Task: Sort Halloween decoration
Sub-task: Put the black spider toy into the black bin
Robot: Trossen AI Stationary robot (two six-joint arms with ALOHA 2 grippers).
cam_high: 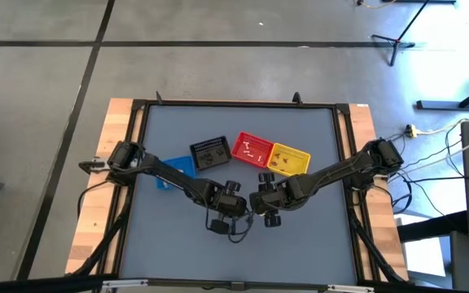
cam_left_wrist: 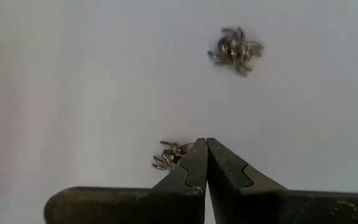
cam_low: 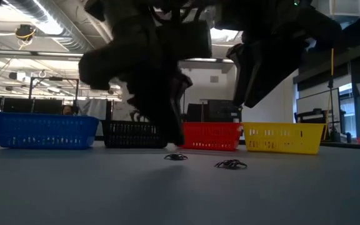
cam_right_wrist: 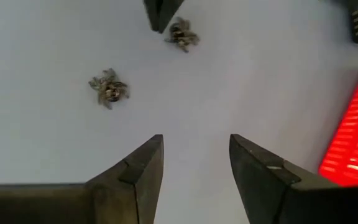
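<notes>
Two dark spider trinkets (cam_left_wrist: 236,48) lie on the grey table (cam_high: 177,236), nearer than the baskets (cam_low: 211,136). The left pincer (cam_left_wrist: 206,149), tips pressed together, hovers near one spider (cam_left_wrist: 169,155); it should part first, then straddle it. The right pincer (cam_right_wrist: 194,165) hovers with tips apart.

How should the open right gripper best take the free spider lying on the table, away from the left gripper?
Probably from straight above, with the right gripper's fingers closing across the round middle body of the free spider. It lies flat, and its thin legs spread all around.
</notes>
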